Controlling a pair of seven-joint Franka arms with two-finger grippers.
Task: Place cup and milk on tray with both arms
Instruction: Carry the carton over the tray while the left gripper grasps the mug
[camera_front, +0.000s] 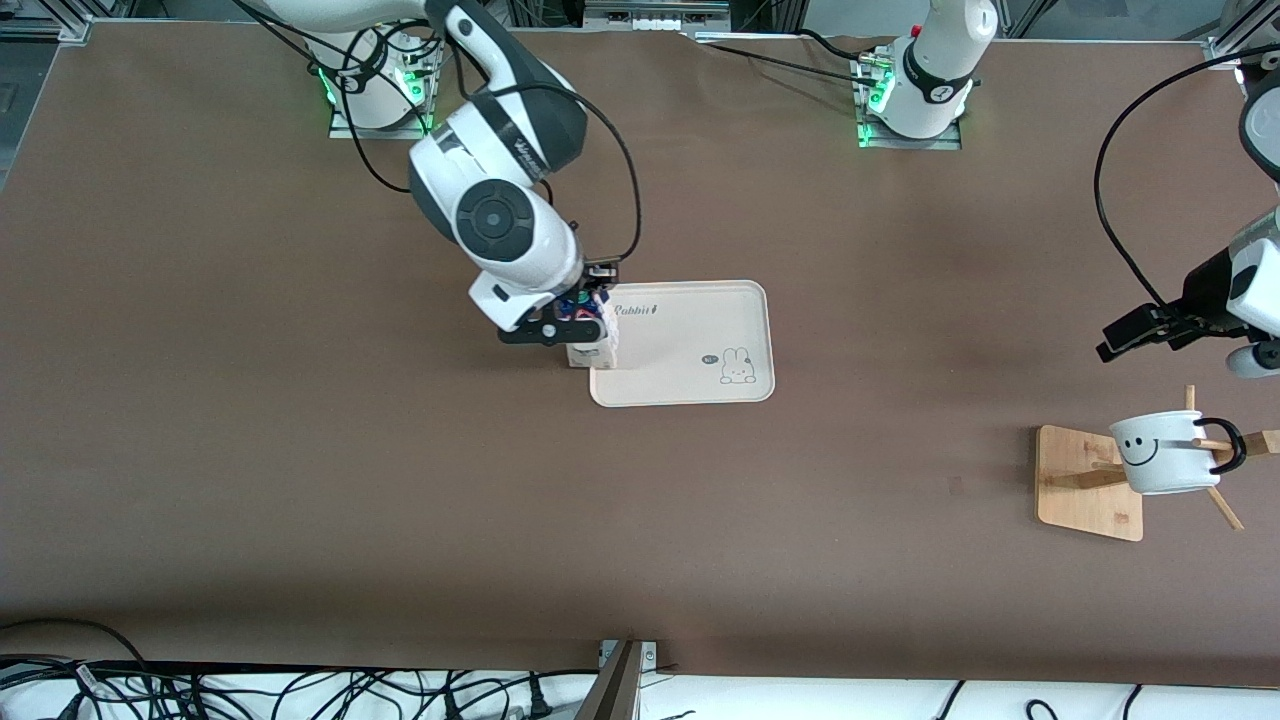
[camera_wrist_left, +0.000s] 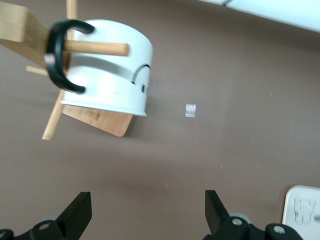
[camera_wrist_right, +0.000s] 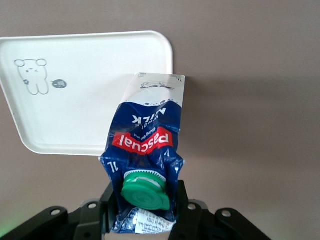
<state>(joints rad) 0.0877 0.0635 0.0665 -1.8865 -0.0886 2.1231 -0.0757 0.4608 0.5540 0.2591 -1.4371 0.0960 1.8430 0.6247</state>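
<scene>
My right gripper (camera_front: 575, 328) is shut on the milk (camera_front: 592, 340), a blue and white carton with a green cap (camera_wrist_right: 145, 190). In the right wrist view the gripper (camera_wrist_right: 145, 212) clamps the carton's top, and the milk (camera_wrist_right: 147, 132) hangs in the air over the edge of the cream tray (camera_wrist_right: 85, 110) toward the right arm's end. The tray (camera_front: 700, 320) lies mid-table. The white smiley cup (camera_front: 1165, 452) hangs by its black handle on a peg of a wooden rack. My left gripper (camera_front: 1125, 340) is open and empty over the table beside the rack; its view shows the cup (camera_wrist_left: 110, 75) ahead of the gripper (camera_wrist_left: 147, 212).
The wooden rack (camera_front: 1090, 485) with slanting pegs stands near the left arm's end of the table and also shows in the left wrist view (camera_wrist_left: 20, 27). A small piece of tape (camera_wrist_left: 190, 110) lies on the brown tabletop. Cables run along the table's near edge.
</scene>
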